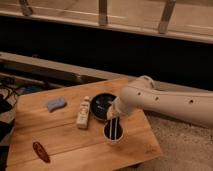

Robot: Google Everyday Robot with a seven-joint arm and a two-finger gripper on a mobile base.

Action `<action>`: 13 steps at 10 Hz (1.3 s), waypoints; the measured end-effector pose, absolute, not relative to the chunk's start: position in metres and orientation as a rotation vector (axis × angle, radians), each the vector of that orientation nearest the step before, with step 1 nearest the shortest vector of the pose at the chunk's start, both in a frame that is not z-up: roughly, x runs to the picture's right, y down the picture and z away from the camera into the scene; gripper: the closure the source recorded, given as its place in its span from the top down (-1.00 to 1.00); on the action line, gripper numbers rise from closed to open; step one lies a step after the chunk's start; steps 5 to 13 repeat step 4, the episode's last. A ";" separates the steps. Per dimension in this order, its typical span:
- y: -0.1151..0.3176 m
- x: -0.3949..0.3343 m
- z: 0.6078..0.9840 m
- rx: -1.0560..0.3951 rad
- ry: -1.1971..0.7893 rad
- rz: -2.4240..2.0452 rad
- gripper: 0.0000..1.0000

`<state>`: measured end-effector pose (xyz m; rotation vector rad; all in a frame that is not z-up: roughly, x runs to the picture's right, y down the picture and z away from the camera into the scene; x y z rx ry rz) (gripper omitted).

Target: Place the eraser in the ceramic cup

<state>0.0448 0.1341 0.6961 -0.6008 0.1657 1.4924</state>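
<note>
A white ceramic cup (114,133) with a dark inside stands near the front right of the wooden table (65,140). My gripper (114,129) hangs straight down from the white arm (150,100) and reaches into the cup's mouth. I see nothing held in it. A blue-grey block (55,104), which may be the eraser, lies flat at the table's back left, far from the gripper.
A white oblong bottle (83,112) lies left of the cup. A dark round bowl (101,104) sits just behind the cup, partly under the arm. A red oval object (41,151) lies at the front left. A dark ledge and railing run behind the table.
</note>
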 end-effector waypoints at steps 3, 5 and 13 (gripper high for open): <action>0.136 0.045 0.696 -0.602 0.167 1.491 -0.56; 0.137 0.045 0.696 -0.602 0.167 1.491 -0.56; 0.137 0.045 0.696 -0.602 0.167 1.491 -0.56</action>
